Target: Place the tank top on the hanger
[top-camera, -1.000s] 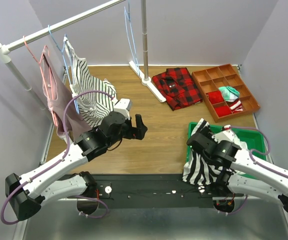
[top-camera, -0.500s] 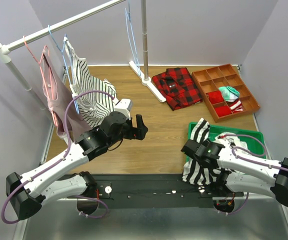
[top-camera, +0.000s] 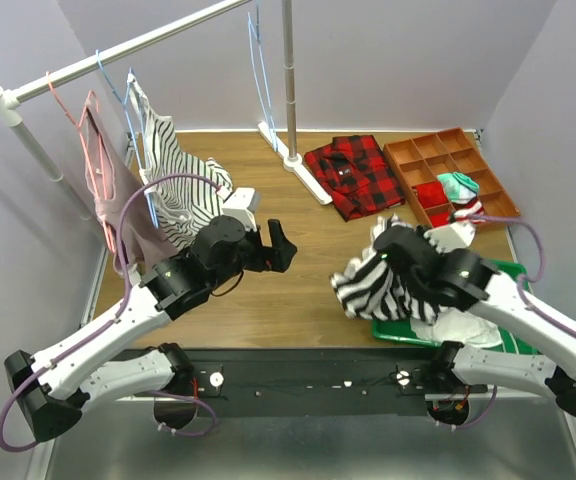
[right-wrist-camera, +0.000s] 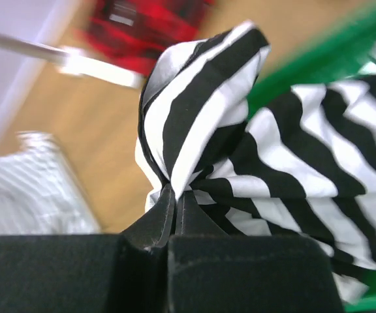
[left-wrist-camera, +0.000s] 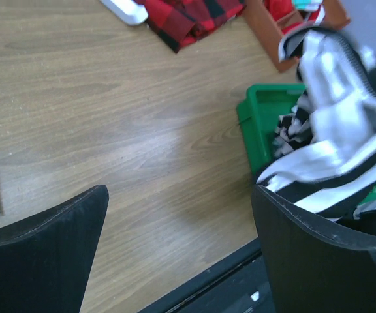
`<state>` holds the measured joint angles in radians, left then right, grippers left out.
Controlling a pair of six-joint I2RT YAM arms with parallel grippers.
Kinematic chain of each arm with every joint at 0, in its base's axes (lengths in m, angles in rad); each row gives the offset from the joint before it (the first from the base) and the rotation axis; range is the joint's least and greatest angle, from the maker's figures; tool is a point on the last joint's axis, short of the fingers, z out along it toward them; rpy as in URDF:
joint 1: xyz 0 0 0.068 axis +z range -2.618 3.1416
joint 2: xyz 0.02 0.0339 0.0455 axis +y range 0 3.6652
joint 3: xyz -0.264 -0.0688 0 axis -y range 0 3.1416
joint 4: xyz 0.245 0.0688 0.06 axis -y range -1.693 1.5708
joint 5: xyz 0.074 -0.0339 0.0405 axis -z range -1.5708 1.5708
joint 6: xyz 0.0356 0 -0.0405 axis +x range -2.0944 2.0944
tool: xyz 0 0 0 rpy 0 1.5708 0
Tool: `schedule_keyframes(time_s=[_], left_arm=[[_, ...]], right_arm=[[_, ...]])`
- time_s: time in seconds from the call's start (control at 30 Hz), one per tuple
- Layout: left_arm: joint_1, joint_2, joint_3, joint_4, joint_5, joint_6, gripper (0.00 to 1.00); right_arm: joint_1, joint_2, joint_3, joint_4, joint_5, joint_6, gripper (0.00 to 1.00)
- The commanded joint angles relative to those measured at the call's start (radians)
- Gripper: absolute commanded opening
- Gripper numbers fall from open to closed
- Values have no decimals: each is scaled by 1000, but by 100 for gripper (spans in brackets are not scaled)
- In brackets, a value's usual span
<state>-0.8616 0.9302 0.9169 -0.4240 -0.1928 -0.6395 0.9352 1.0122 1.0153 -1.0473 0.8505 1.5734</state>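
Wooden table [top-camera: 298, 282] bears plaid shirt [top-camera: 353, 175], compartment tray [top-camera: 415, 153], seemingly a green bin [left-wrist-camera: 263, 117].

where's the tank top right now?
Top view, right of centre: the tank top hangs bunched in the shut right claw, over the wood table by the green bin.

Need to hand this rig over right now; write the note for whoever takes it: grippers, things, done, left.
Right gripper: shut on a fold of the tank top.
Left gripper: open, empty, above the table.
Tank top: bunched, hanging from the right gripper at the left edge of the green bin, part trailing into it.
Hanger: empty, on the rail at the back.
Done: top grasped.
Left: carry it to the hanger and thread it on.
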Motion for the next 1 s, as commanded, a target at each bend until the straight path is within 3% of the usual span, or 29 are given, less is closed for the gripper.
schedule_keyframes(time_s=[0.0, 0.07, 0.27, 0.4, 0.5, 0.53, 0.6, 0.67, 0.73, 0.77, 0.83, 0.97], left_arm=[[-4, -33, 108, -59, -106, -22, 99], [-4, -42, 152, -78, -161, -26, 99], [-1, -102, 241, -136, -361, -31, 99], [1, -146, 296, -192, -457, -19, 99], [1, -183, 312, -219, -502, -14, 99], [1, -192, 306, -222, -508, -14, 99], [1, -217, 290, -217, -519, -12, 99], [1, -220, 269, -214, -516, 0, 99], [1, -200, 254, -213, -504, 3, 99], [1, -189, 247, -211, -494, 3, 99], [1, -154, 222, -202, -468, -2, 99], [3, -110, 154, -164, -406, -22, 99]], right_arm=[[5, -11, 323, 128, 108, -474, 1], [4, 32, 428, 234, 49, -661, 1], [5, 325, 778, 343, -183, -883, 1], [4, 456, 809, 418, -352, -889, 1], [5, 499, 662, 507, -497, -839, 1], [5, 496, 596, 600, -545, -825, 5], [8, 494, 396, 697, -689, -784, 28], [19, 508, 306, 762, -746, -770, 51], [19, 529, 238, 730, -710, -768, 60], [17, 535, 229, 704, -626, -760, 70], [11, 540, 191, 656, -541, -760, 77], [-100, 511, 68, 717, -557, -747, 76]])
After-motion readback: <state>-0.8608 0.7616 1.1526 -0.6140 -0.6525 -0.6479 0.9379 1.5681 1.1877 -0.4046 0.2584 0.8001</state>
